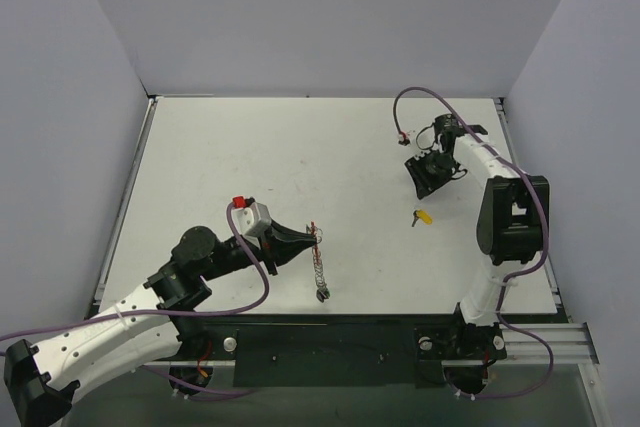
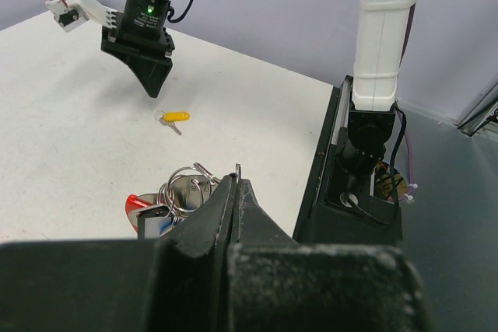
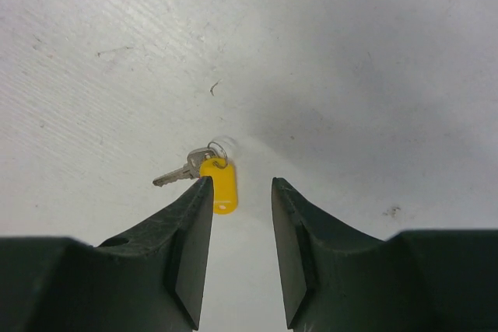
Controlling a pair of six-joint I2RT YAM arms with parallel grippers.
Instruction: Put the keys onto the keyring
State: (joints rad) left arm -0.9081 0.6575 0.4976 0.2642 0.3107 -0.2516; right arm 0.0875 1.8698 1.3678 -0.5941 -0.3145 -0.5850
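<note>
Right jaws parted; we note the yellow key [image 3: 221, 184] off-centre beside one jaw: closing may flick it. Left jaws pinch the keyring [image 2: 180, 179].

No legible text or labels anywhere.

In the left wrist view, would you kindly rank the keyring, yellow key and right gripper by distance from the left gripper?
1. The keyring, at the left gripper's tips.
2. The yellow key, farther out on the table.
3. The right gripper, above and beyond that key.
</note>
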